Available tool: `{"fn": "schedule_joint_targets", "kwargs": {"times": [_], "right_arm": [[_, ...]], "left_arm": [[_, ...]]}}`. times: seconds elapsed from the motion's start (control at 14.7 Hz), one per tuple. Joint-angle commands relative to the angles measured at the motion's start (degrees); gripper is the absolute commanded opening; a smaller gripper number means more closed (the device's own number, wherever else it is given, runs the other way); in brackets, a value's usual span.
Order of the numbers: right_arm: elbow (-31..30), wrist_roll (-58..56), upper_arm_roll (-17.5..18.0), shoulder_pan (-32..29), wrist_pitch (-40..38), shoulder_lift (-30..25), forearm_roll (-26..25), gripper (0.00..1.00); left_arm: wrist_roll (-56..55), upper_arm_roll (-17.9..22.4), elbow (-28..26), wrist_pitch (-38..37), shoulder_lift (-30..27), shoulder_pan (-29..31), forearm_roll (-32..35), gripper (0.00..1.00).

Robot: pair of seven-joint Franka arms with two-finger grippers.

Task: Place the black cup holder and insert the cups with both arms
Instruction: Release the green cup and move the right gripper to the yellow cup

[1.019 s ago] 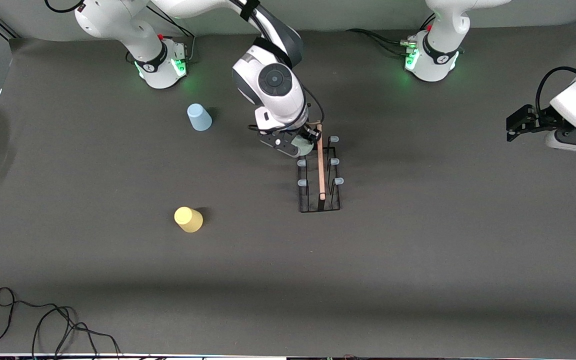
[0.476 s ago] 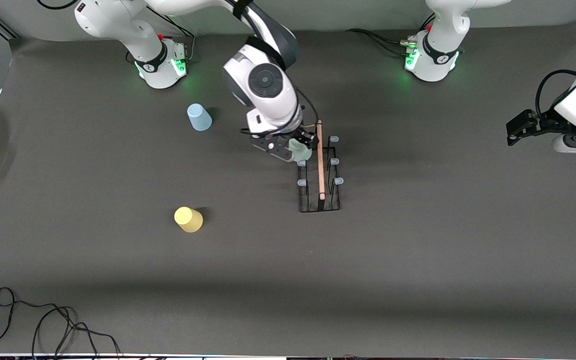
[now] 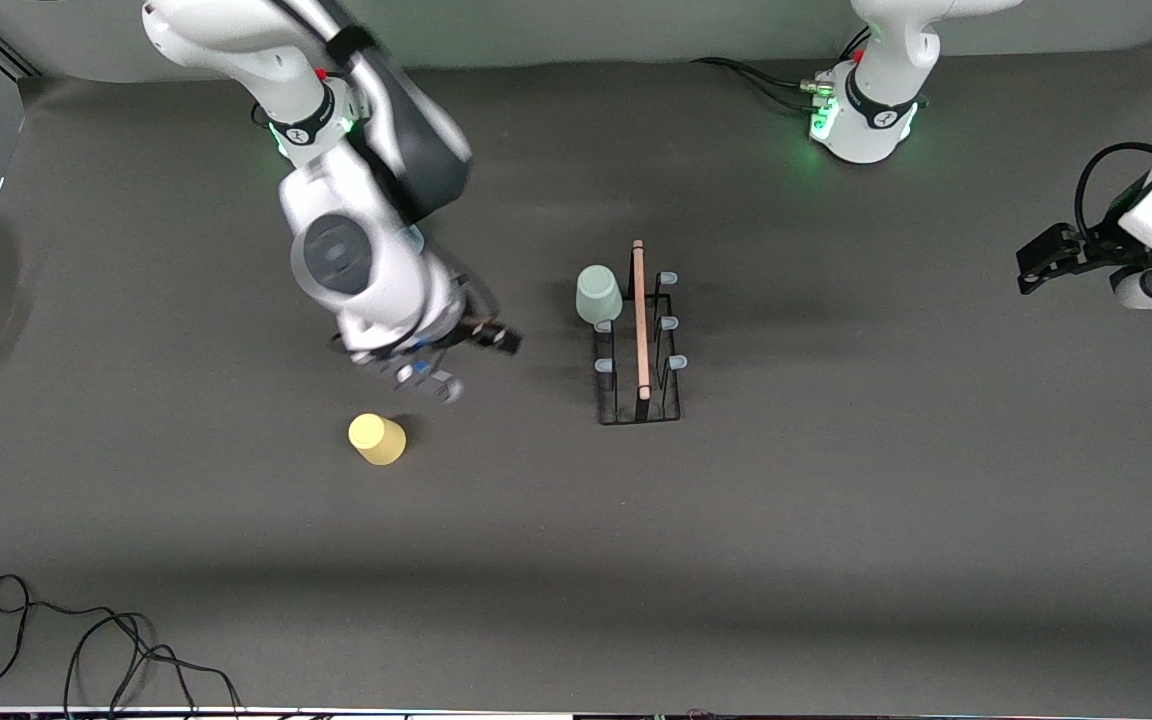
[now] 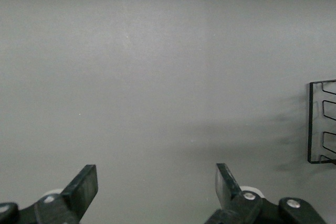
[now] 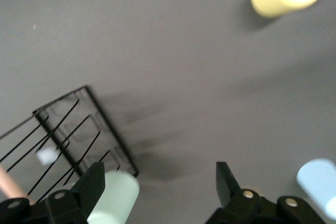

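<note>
Dark grey table (image 3: 836, 520), flat and matte, with a loose black cable (image 3: 86, 640) curled at the edge nearest the front camera. Near the middle, the black cup holder (image 3: 639, 345), standing upright on its wire base, wooden handle (image 3: 640, 320) running along the top. Pale green cup (image 3: 598, 294) seated upside down on a peg of the holder, on the row toward the right arm's end, at the end farther from the front camera; pale-blue peg caps bare on the other pegs. Well apart from the holder toward the right arm's end: yellow cup (image 3: 377, 438), upside down on the table, a little nearer the front camera than the holder. Light blue cup (image 5: 317, 184) caught only in the right wrist view, hidden by the arm from the front. Right gripper (image 3: 451, 365) over bare table between the holder and the yellow cup, fingers spread wide, holding nothing. Left gripper (image 3: 1036, 265) waiting at the left arm's end, well apart from the holder, jaws parted and empty.
</note>
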Motion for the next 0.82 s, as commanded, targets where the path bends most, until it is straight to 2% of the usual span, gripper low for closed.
{"fn": "schedule_joint_targets", "kwargs": {"times": [0.0,0.48,0.75], "right_arm": [[0.8,-9.3,0.3,-5.6,2.6,2.9,0.5,1.0],[0.3,-20.8,0.1,-11.8,14.5,11.2,-0.1,1.0],[-0.2,-25.8,-1.0,-12.7,14.6,12.4,-6.2,1.0]], "left_arm": [[-1.1,0.0,0.1,0.6,0.5,0.0,1.3,1.0],[-1.7,-0.1,3.0,0.4,3.4,-0.1,1.4,1.0],[-1.3,-0.1,3.2,0.8,3.8,0.0,1.4,1.0]]}}
